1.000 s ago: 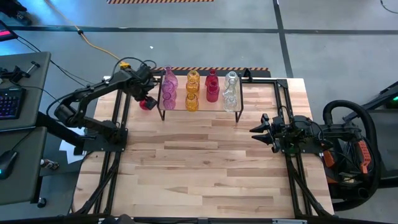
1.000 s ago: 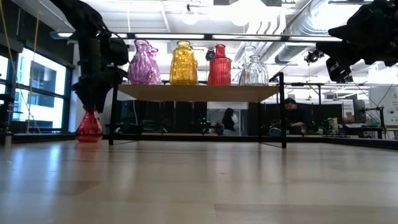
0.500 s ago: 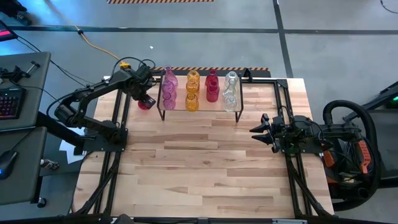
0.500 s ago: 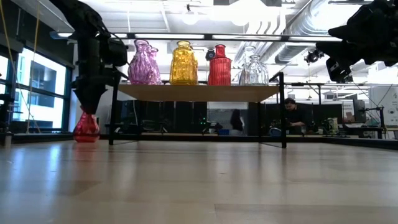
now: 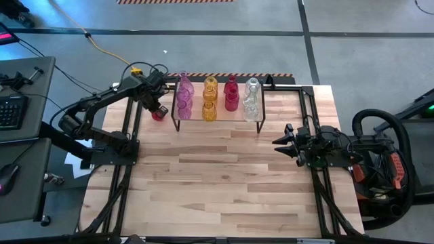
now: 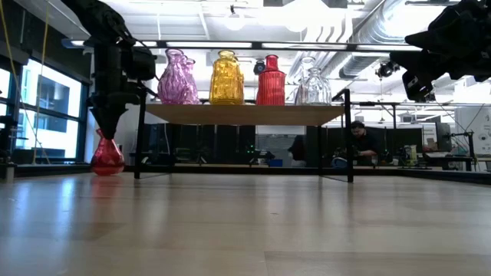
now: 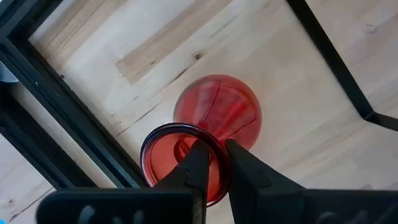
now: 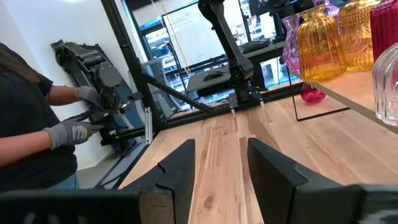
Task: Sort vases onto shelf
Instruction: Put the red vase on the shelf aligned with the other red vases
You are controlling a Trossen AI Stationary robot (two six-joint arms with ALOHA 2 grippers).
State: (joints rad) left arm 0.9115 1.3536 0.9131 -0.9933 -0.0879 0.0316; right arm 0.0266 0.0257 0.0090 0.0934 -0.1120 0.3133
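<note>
One red vase (image 7: 216, 118) stands on the table (image 5: 224, 183) just left of the shelf (image 5: 217, 112); we see the left gripper (image 7: 214, 163) pinching its rim. Our right gripper (image 8: 219, 163) hovers, fingers apart.

A butcher-block tabletop (image 5: 224, 183) is topped w/ a black-legged shelf (image 6: 245, 113) loaded w/ pink, amber, red & clear vases (image 6: 244, 78); a red vase (image 6: 107, 156) is stood beside it.
</note>
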